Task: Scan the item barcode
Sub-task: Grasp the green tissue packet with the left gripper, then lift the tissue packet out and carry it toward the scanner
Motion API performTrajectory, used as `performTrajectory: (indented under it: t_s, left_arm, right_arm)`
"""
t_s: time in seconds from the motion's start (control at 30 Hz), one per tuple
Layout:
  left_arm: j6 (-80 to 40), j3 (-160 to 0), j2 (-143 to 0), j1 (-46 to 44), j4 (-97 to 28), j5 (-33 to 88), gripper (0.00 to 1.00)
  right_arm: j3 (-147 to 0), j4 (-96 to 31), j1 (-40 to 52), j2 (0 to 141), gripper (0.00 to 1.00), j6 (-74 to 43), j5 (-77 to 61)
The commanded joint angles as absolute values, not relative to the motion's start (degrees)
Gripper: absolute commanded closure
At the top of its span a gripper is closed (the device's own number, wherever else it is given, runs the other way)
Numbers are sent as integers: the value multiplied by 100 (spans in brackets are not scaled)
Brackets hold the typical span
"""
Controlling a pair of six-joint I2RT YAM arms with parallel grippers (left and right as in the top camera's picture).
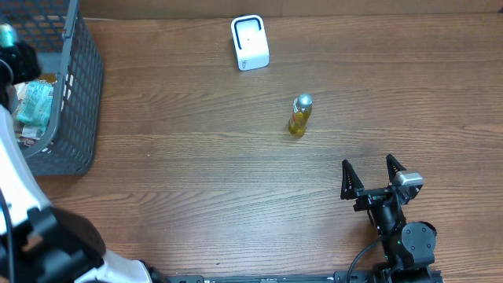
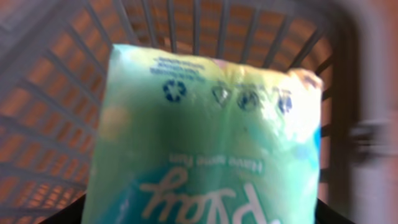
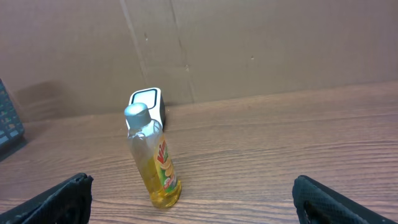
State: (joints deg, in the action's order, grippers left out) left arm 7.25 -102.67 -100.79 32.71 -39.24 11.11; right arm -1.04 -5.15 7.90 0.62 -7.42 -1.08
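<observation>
"Left wrist view, please: what do the jaws do there?"

"They hold the item. Only the fingertips of the left gripper (image 1: 17, 69) are in that picture. The green packet (image 2: 205, 137) fills it, very near to the lens. From overhead this gripper sits over the grey basket (image 1: 78, 94) at 9 o'clock of the table (image 1: 196, 173), and its jaws are hidden there. The right gripper (image 1: 369, 174) rests at 5 o'clock with its jaws spread wide, holding nothing."

"Where is the item, then?"

"In the left gripper, above the basket. I judge it is this packet. A yellow bottle (image 1: 299, 115) stands upright near the middle of the table, and the white scanner (image 1: 250, 43) is at 12 o'clock."

"What can go wrong?"

"The packet looks like soft film. If the hold is shallow, it may slip or fold on the way up, or catch on the basket wall. Also, no barcode shows on this face, so it may reach the scanner with the wrong side."

"How does it point?"

"In the wrist picture its long axis runs from 6 to 12 o'clock. The sealed edge with the recycling marks is at 12, and the print is upside down."
</observation>
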Motion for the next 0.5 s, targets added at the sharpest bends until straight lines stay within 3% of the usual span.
performTrajectory:
  t_s: [0.0, 0.2, 0.47]
  left_arm:
    - [384, -10381, -9507, 3225, -3968, 1184, 61]
    - [141, -10381, -8724, 2969, -4143, 1186, 68]
    - [110, -10381, -7977, 1953, -4917, 1142, 69]
  right_arm:
    - [-45, -482, 770, 16, 0, -701, -71]
    - [-45, -482, 770, 16, 0, -701, -71]
    - [-45, -482, 770, 16, 0, -701, -71]
